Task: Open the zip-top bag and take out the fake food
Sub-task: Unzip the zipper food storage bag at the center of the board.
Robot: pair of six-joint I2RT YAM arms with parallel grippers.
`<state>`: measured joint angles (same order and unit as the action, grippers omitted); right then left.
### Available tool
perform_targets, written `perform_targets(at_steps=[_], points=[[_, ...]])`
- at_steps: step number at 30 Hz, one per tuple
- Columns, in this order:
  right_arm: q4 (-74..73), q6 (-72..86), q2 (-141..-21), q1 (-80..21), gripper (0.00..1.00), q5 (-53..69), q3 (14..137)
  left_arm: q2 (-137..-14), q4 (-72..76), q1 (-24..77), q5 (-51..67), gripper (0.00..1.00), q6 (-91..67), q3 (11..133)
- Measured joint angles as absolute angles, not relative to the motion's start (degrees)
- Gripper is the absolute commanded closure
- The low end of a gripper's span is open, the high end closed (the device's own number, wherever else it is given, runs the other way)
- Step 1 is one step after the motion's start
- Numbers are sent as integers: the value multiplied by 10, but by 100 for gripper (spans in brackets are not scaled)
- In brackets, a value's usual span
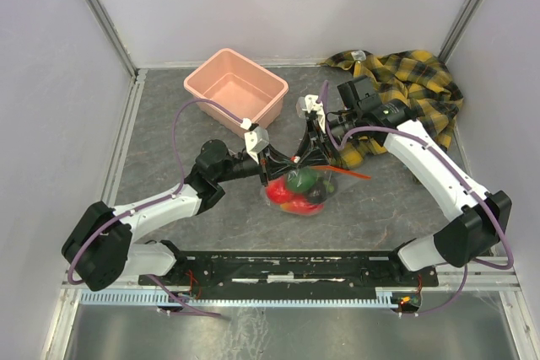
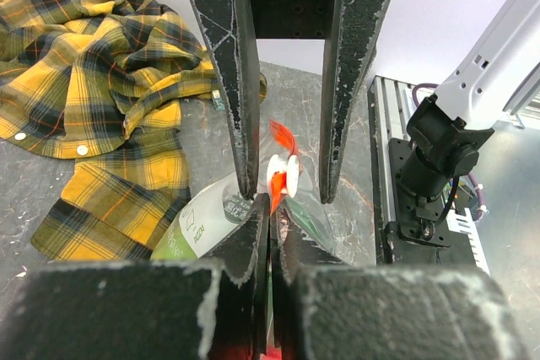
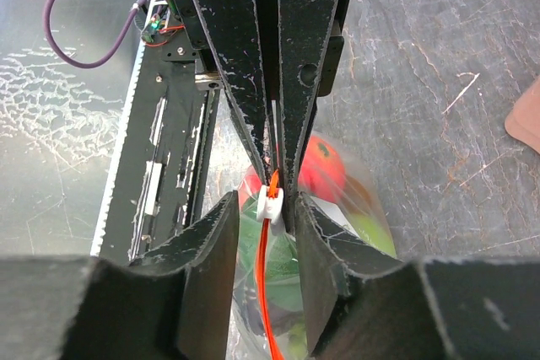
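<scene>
Two pairs of jaws, both mine, meet at one spot above the middle of the grey, stone-patterned table (image 1: 160,158). There the clear, crinkly plastic zip-top bag (image 1: 327,193) hangs, bulging with the fake food (image 1: 291,196), small glossy plastic fruits in red, dark green and light green.

My left gripper (image 2: 268,201) is pressed fully together on the bag's top edge, at its orange-red zip strip (image 3: 265,292). My right gripper (image 3: 263,208) comes down from the far right and stands astride the small white plastic slider (image 3: 270,201). Its jaws are part-way apart, with a sliver of gap on each side as far as I can see, so it has hold of nothing yet.

The strip's long axis runs roughly along the near edge, left to right. My left pinch sits just left of the slider, and the strip's loose end pokes out toward the right edge. I judge the right arm is the one to pull, away from the left.

Farther off, a shallow pink plastic tub (image 1: 236,86) sits by the far edge and a crumpled yellow-and-black plaid shirt (image 1: 413,90) fills the far right corner.

Whether the bag's mouth is parted at all, I cannot tell; my own fingers cover it. The fruits overlap, so I cannot count them.
</scene>
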<state>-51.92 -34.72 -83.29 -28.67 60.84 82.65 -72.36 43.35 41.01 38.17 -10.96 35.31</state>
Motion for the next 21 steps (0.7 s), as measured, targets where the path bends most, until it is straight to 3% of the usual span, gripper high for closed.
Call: perform_targets(at_steps=[21], points=[[-519,-341,-821,-287,73,612,816,-722,432,414,382,97,-110,353]])
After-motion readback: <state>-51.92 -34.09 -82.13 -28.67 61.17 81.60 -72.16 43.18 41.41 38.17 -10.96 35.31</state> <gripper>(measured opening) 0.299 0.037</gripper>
